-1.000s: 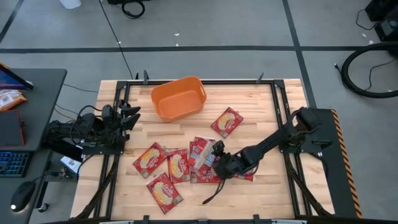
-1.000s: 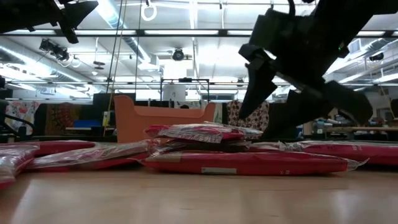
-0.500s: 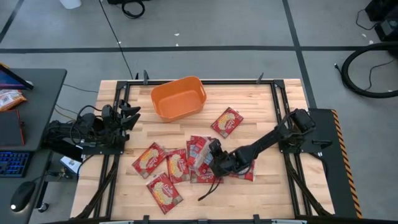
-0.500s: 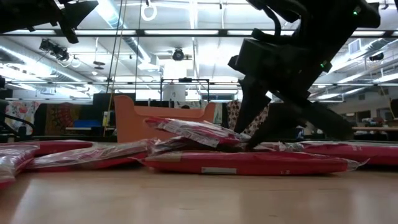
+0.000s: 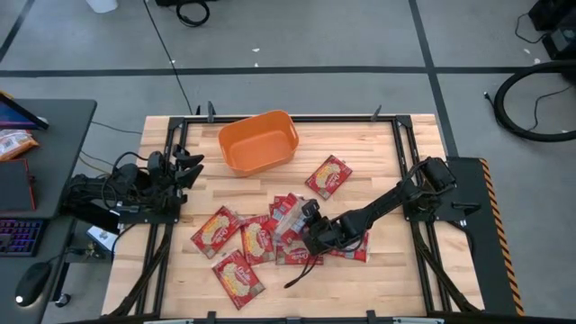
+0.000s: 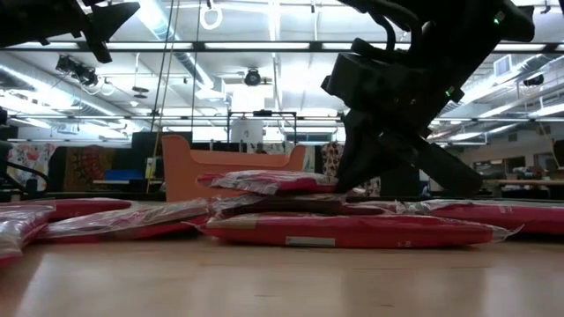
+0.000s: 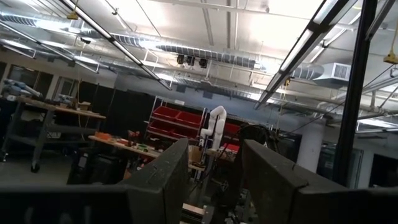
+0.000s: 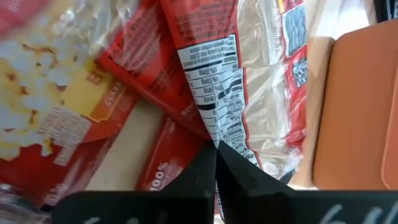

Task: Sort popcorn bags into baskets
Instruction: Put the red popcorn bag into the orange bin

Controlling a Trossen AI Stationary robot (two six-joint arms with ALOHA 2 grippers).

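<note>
The orange basket (image 5: pixel 258 142) stands at the table's far side, left of the middle. Several red popcorn bags lie overlapping in a pile (image 5: pixel 247 241) near the table's middle, and one bag (image 5: pixel 328 175) lies apart to the right of the basket. My right gripper (image 5: pixel 304 223) reaches low over the pile's right side and is shut on the top bag (image 5: pixel 286 211). My left gripper (image 7: pixel 214 180) waits at the table's left edge, raised, open and with nothing between its fingers. My right gripper pinches the top bag's side edge (image 8: pixel 219 138), at its white nutrition label, between its two fingertips. The fingers come from the table's right, slanting down. In the low view the bag (image 6: pixel 264 182) sits about level on top of the pile.
A desk with a keyboard (image 5: pixel 18 236) and an orange snack bag (image 5: pixel 13 142) stands left of the table. A dark cable (image 5: pixel 297 277) trails over the wood near the pile. Black frame rails (image 5: pixel 405 153) run along the table's sides. Bare wood lies at the near right.
My right gripper has gone a little toward the table's left and down onto the pile, and has shut from wide open onto the top bag's edge. That bag tipped as the fingers met it and now sits level again.
</note>
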